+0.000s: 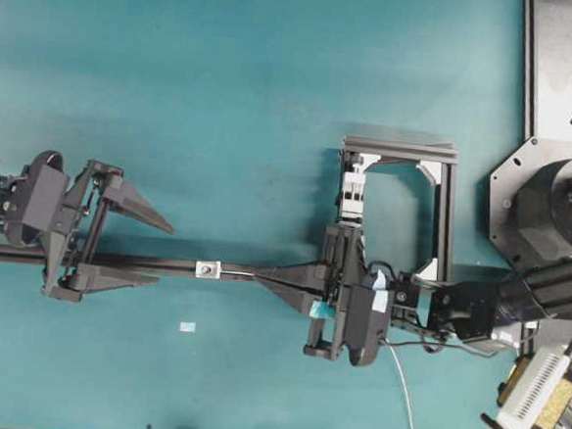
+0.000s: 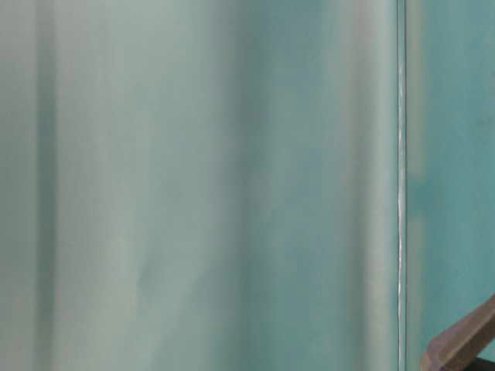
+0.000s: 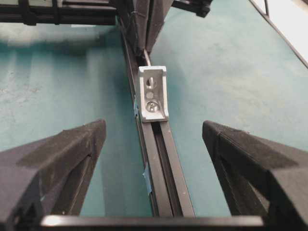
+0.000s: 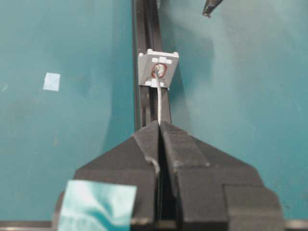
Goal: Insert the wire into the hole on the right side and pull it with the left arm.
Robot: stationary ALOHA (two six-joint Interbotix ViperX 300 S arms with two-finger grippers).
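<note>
We take the small silvery bracket (image 1: 207, 269) on the long black rail (image 1: 145, 264) as our landmark, and we start with the teal table (image 1: 226, 92), which fills most of the overhead view. The rail runs across the table, and the bracket sits on it between the two arms. To the right of the bracket, the right arm (image 1: 516, 290) reaches in from the edge of the table, with a black frame (image 1: 447, 206) standing behind its wrist. To the left of the bracket waits the left arm (image 1: 21, 206). Its left gripper (image 1: 160, 255) has its jaws spread wide, one finger on each side of the rail, short of the bracket and holding nothing. The right gripper (image 4: 159, 126) points at the bracket from the other side, its jaws pressed together and pinching the wire (image 4: 158, 98). In the right wrist view we see the wire run from the fingertips straight to the hole (image 4: 159, 71) in the face of the bracket, and its tip meets the opening. We cannot tell how far it has gone in. A small pale square of tape (image 4: 51, 81) lies on the table near the bracket, clear of the rail.
</note>
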